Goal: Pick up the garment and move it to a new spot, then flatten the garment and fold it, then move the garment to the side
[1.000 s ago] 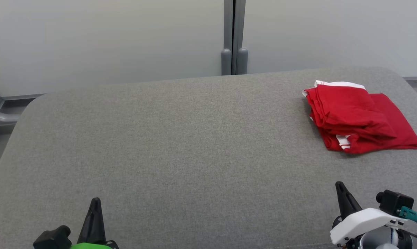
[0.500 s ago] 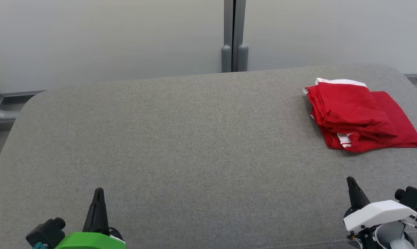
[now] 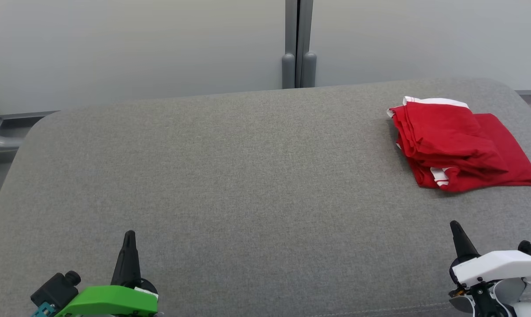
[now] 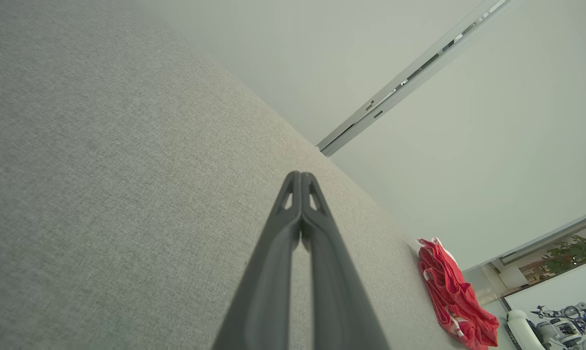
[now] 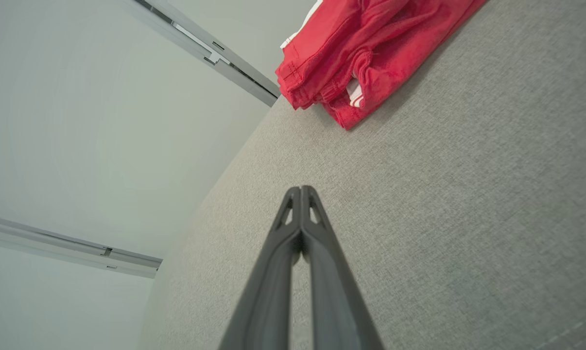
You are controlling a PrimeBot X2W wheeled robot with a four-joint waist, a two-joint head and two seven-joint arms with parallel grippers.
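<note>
The garment [image 3: 459, 145] is seen at the upper right, well above the right tool [image 3: 455, 225]; that and the left tool [image 3: 129, 234] are pressed together, empty.

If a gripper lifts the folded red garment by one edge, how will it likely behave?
The red garment is probably floppy: its stacked layers sag and wrinkle, so lifting one edge would likely undo the fold. Pushed across the woven grey surface, it would probably bunch rather than slide.
</note>
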